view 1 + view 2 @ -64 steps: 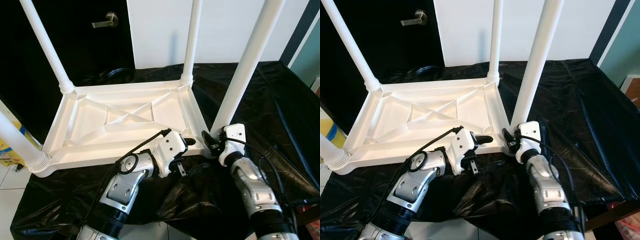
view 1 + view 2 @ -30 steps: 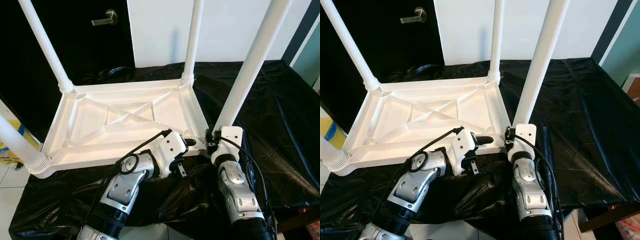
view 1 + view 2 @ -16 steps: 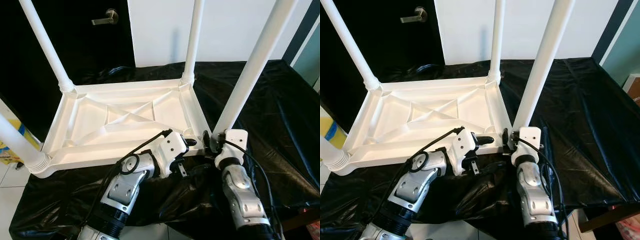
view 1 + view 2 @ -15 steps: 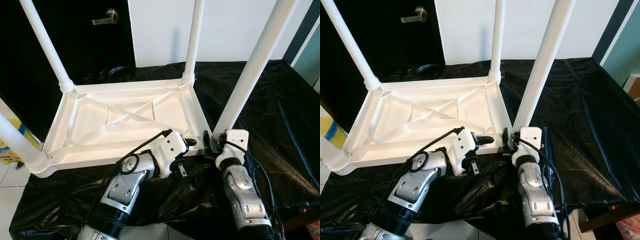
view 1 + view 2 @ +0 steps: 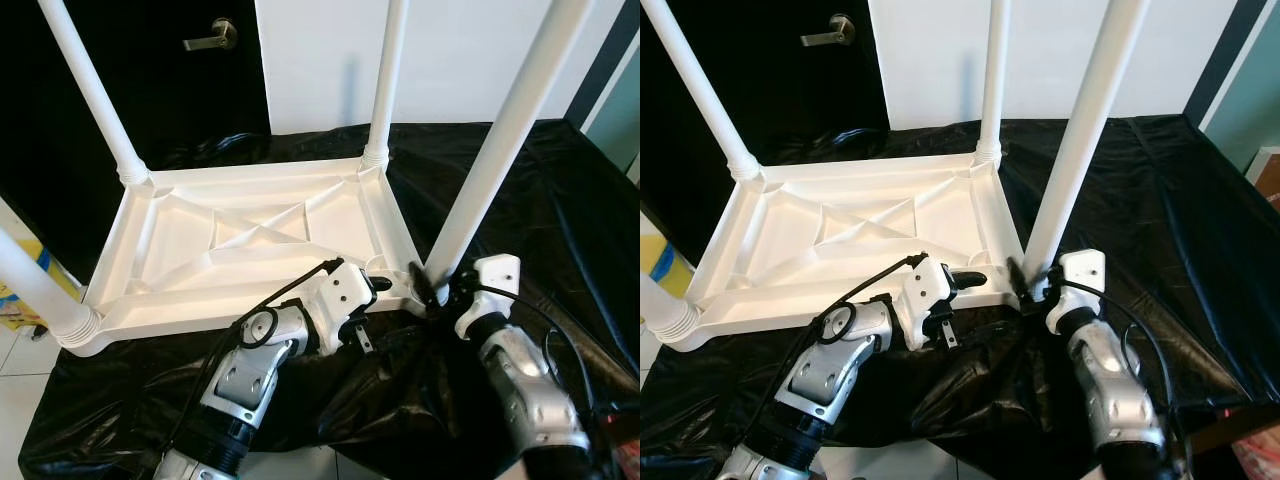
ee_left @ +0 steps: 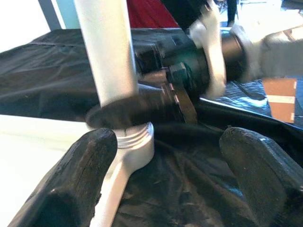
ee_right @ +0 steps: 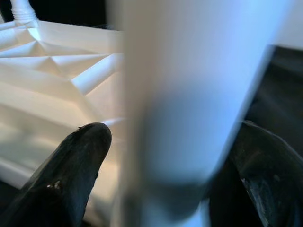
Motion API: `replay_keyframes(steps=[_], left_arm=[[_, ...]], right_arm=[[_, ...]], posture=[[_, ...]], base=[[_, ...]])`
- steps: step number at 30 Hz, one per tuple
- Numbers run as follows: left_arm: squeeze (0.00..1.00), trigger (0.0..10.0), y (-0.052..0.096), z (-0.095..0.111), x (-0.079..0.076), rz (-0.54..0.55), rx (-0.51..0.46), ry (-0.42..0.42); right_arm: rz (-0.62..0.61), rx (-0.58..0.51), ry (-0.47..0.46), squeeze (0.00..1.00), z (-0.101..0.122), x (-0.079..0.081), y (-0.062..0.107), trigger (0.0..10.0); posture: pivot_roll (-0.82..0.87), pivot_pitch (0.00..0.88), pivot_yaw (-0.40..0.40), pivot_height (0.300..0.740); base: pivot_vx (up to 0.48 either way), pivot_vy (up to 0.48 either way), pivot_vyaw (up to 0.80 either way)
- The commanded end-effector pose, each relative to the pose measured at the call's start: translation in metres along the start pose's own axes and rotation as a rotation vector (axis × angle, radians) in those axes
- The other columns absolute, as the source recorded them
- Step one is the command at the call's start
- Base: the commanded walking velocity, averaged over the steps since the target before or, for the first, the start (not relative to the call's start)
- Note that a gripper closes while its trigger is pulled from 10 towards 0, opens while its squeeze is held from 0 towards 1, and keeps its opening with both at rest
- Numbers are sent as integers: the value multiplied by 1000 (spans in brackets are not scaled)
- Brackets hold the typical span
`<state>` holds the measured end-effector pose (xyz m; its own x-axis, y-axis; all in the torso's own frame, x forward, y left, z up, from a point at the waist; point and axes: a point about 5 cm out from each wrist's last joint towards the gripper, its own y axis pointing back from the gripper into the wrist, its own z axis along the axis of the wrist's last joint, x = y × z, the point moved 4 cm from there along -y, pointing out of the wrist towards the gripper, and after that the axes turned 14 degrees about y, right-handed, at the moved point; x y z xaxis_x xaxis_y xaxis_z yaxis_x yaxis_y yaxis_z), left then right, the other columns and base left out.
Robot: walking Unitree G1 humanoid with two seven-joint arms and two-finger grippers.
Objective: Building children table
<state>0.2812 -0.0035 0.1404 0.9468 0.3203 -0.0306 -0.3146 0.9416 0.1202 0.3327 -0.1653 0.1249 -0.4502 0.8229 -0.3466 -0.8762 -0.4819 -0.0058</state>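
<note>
As the head views show it, item one is the white children's table (image 5: 250, 235), upside down on a black sheet (image 5: 560, 200) that covers the work surface. Four white legs stand up from its corners, at about 10, 2, 4 and 8 o'clock of the underside. A dark door with a lever handle (image 5: 212, 40) stands at 11 o'clock of the scene.

Left eye view: right gripper (image 5: 437, 287) sits at the foot of the near right leg (image 5: 495, 150), its black fingers to either side of the leg's base where it enters the corner socket. Left gripper (image 5: 383, 287) lies against the table's near rim, just beside that same corner, at 9 o'clock of the leg.

Right eye view: same layout; right gripper reaches the leg base from 4 o'clock.

Left wrist view: the left gripper's fingers (image 6: 80, 175) are spread wide with nothing between them; beyond them the leg's ribbed collar (image 6: 135, 137) meets the socket, with the right gripper open round the leg just above it.

Right wrist view: blurred; the near right leg stands between the two fingers (image 7: 71, 165). The claw looks open about it, and actual contact cannot be confirmed through the blur.

Risk, as judged: if the leg is not yet fully seated, a tilted push or twist could cross the threads or tip the leg; sideways force could slide the table on the slick sheet.
</note>
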Motion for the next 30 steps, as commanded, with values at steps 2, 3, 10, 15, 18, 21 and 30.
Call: replay_keyframes(steps=[2,3,10,15,18,21,30], left_arm=[[0,10000,-1,-1,10,88,-10,0],[0,10000,-1,0,10,88,-10,-3],[0,10000,-1,2,14,98,-13,-12],[0,10000,0,2,15,102,-14,-13],[0,10000,0,2,15,102,-15,-13],[0,10000,0,2,14,98,-14,-13],[0,10000,-1,1,13,88,-10,-12]], right_arm=[[73,8,-17,0,-5,10,-3,10000],[92,12,-7,0,-6,10,-6,10000],[170,13,2,0,-9,11,-17,10000],[206,15,7,0,-14,12,-17,0],[214,16,8,0,-17,11,-16,0],[217,22,11,0,-19,10,-15,0],[176,52,-7,0,-27,8,-10,10000]], posture=[[-131,0,3,740],[-128,0,1,740],[-117,0,-7,740],[-116,0,-8,740],[-117,0,-7,740],[-119,0,-5,740],[-126,0,2,740]], base=[[0,0,0],[0,0,0],[0,0,0],[0,0,0],[0,0,0],[0,0,0],[0,0,0]])
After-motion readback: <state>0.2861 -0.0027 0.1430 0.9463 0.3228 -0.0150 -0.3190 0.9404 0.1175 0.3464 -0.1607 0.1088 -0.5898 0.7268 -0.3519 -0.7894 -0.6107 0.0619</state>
